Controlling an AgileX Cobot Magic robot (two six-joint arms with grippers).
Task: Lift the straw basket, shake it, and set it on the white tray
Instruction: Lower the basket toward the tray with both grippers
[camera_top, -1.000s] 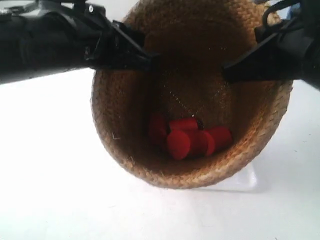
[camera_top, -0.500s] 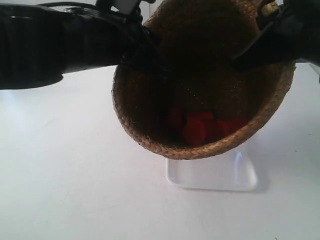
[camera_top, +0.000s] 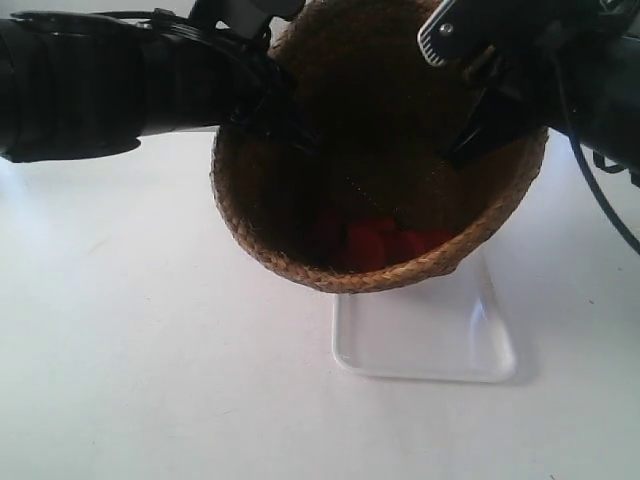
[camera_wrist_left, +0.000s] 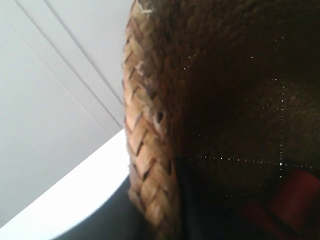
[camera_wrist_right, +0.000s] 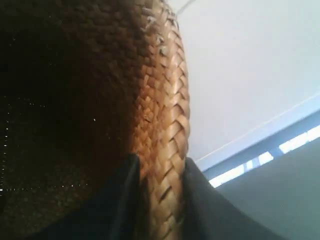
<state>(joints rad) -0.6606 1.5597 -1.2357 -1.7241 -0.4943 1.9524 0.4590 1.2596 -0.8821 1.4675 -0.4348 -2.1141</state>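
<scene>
Shake in progress: the straw basket (camera_top: 270, 215), which a second ago hid most of the white tray (camera_top: 440, 350), now hangs above its far end; right gripper (camera_wrist_right: 160, 200) clamps the rim, left gripper (camera_wrist_left: 155, 210) seemingly likewise, though dimly seen; setting down still to come

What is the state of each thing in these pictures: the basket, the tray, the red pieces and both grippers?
straw basket: held at its rim from two sides, mouth tipped toward the exterior camera.
white tray: lying flat, its near part bare.
red pieces: loose in the basket's bottom.
left gripper: shut on the basket's rim.
right gripper: shut on the basket's rim.
</scene>
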